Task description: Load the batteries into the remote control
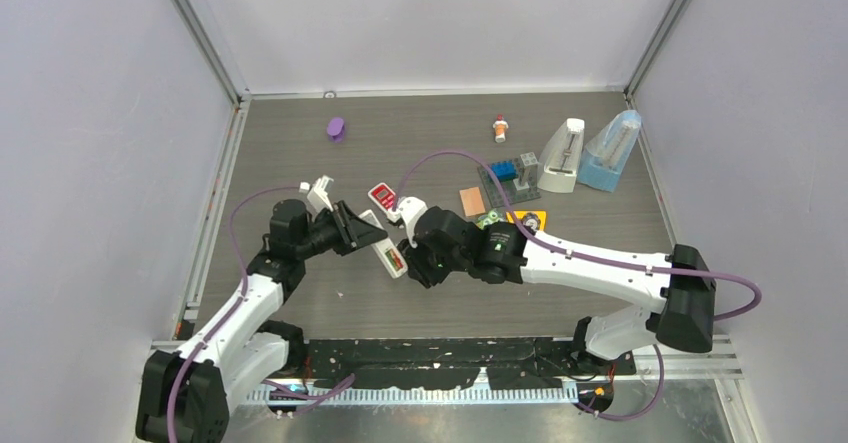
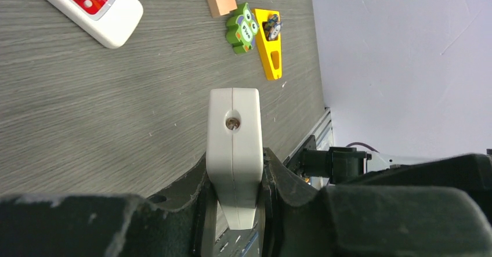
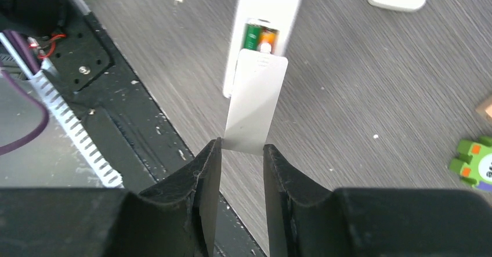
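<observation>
R gripper [image 3: 241, 148]: jaws narrow, pinching lower edge of battery cover [image 3: 255, 103]. Cover runs up-frame from fingertips, its top edge overlapping open bay of remote [image 3: 261, 4]; long axes roughly in line. Green battery [image 3: 251, 36] + orange battery [image 3: 267, 39] sit side by side in bay, upper centre of R wrist view. L gripper [image 2: 234, 178] clamps remote's far end. Next, prob.: R arm slides cover up-frame along remote axis.

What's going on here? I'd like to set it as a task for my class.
The left pincer grips a white remote. The right pincer holds the cover by one end at the remote's back, where a green battery and an orange battery sit side by side inside. The cover does not yet close over them.
</observation>
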`<state>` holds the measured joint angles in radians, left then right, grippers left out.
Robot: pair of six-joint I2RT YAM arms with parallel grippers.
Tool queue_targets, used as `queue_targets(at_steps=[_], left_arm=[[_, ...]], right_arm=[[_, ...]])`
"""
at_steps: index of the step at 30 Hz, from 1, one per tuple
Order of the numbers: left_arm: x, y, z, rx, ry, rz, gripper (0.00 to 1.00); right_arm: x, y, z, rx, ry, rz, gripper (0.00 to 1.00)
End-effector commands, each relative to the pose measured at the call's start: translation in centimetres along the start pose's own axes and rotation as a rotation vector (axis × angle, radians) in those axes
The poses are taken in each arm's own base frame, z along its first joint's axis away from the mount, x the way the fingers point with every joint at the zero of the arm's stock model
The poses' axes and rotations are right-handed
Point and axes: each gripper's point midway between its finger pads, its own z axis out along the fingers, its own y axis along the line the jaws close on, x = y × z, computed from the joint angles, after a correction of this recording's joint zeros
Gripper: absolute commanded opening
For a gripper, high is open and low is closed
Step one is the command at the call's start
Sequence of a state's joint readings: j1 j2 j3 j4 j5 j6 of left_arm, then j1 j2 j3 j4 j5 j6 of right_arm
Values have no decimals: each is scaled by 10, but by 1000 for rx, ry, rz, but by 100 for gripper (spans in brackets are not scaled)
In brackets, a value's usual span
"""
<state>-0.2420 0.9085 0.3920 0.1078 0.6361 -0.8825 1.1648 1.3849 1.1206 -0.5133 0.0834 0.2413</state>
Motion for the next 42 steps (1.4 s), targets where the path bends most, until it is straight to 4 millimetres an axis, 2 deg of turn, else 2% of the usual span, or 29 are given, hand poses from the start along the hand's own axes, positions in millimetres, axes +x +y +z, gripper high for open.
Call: queue_targets(at_steps=[1,5,10,26,42], left_arm=[[-13,-29,1,99,-19,61,0],[-13,-29,3,113,-26,15,0],[-12,-31,3,122,-23,-34,0],[-9,-35,5,160,3,-51,0],[-6,-47,2,208,60,34,0]], right_arm=[[-23,20,-3,-46,-33,-51,17],[-22,26,8,-46,-14,-21,17],[-15,23,16,-16,21,-3,16],[-5,11,15,45,26,33,15],[8,20,17,-18,66,11,15]])
